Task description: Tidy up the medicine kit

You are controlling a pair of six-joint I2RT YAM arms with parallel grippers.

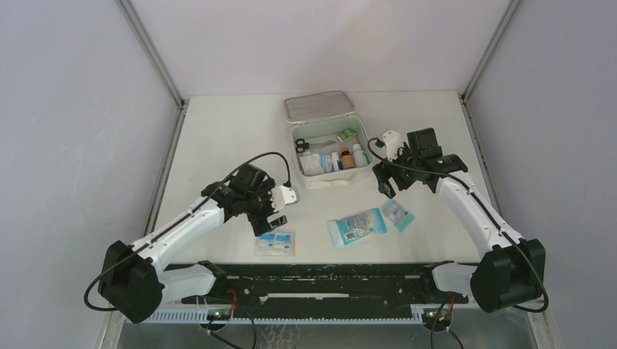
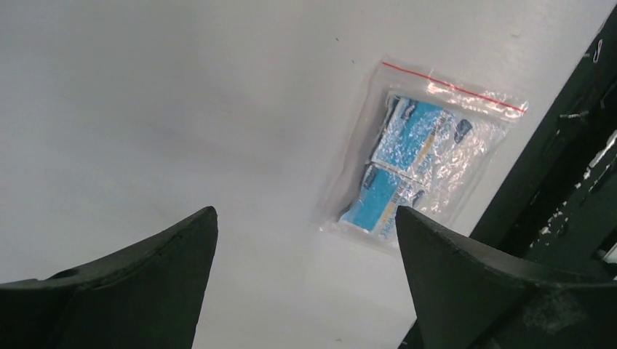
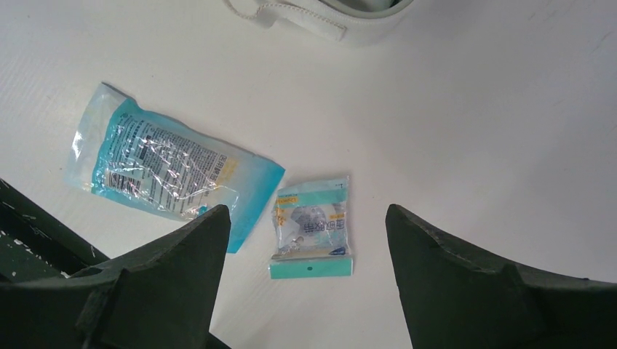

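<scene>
Large white square soft medicine kit (image 1: 327,179) sits at the far middle of the white tabletop (image 1: 218,138). It is open, with the hinged lid (image 1: 318,106) laid back on the far side, greyish inside up. In the kit are black-handled scissors (image 1: 302,144) at far left, a small green box (image 1: 347,134) at far right, a row of small bottles (image 1: 348,157) along the near right and pale packets (image 1: 311,163) at near left.

Left hand (image 1: 268,222) is over the tabletop to the near left of the kit, well apart from it. Its fingers are spread wide with nothing between them. A clear zip bag with a red seal line, holding blue-and-white packets (image 2: 429,163), lies flat just on the near side of this hand. The bag is close to the black rail (image 2: 567,182) at the tabletop's near edge and is not touched by either finger.

Right hand (image 1: 389,183) is just beside the kit's near right corner. Its fingers are also spread and it is empty. Below it two packets lie flat, a large light-blue printed plastic pouch (image 3: 167,171) and a small clear packet with a teal strip (image 3: 313,227). They lie just beside each other on the near side of the kit, apart from it. Cannot tell if the two touch. The kit's white edge shows at the top of the right wrist view.
</scene>
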